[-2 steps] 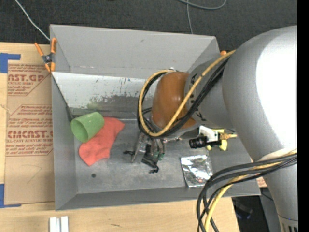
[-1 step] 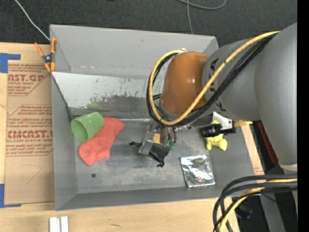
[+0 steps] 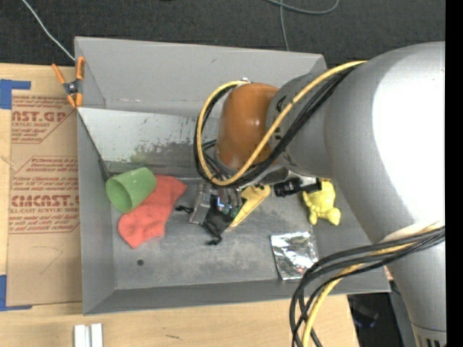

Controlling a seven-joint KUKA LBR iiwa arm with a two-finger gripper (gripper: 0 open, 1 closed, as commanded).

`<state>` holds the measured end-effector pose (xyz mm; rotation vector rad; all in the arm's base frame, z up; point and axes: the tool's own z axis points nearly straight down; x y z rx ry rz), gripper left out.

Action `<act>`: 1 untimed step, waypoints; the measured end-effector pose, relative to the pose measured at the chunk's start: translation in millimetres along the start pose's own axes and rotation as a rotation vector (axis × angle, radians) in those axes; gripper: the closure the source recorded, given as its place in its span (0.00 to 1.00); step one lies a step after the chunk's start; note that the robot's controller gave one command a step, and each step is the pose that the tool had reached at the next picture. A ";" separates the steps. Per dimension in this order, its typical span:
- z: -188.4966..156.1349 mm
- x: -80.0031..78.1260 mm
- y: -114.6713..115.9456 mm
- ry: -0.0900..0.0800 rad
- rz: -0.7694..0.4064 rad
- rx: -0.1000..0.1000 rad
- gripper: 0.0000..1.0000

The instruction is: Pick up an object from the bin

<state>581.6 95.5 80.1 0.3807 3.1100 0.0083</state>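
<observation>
My gripper (image 3: 208, 219) is low over the bin floor near the middle, just right of a red, soft, lumpy piece (image 3: 148, 212). A green plastic cup (image 3: 132, 187) lies on its side against the upper left end of that red piece. A pale yellow wedge-shaped thing (image 3: 249, 198) lies close against the gripper's right side, partly hidden by it. I see nothing held in the gripper.
A yellow toy figure (image 3: 322, 202) lies at the right, with a small black piece (image 3: 291, 187) beside it. A crumpled silver foil packet (image 3: 294, 254) rests near the front right. The orange cover, the cables and the big arm hide the bin's back right.
</observation>
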 end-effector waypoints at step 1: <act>-62.3 16.9 -7.1 0.013 0.013 0.004 1.00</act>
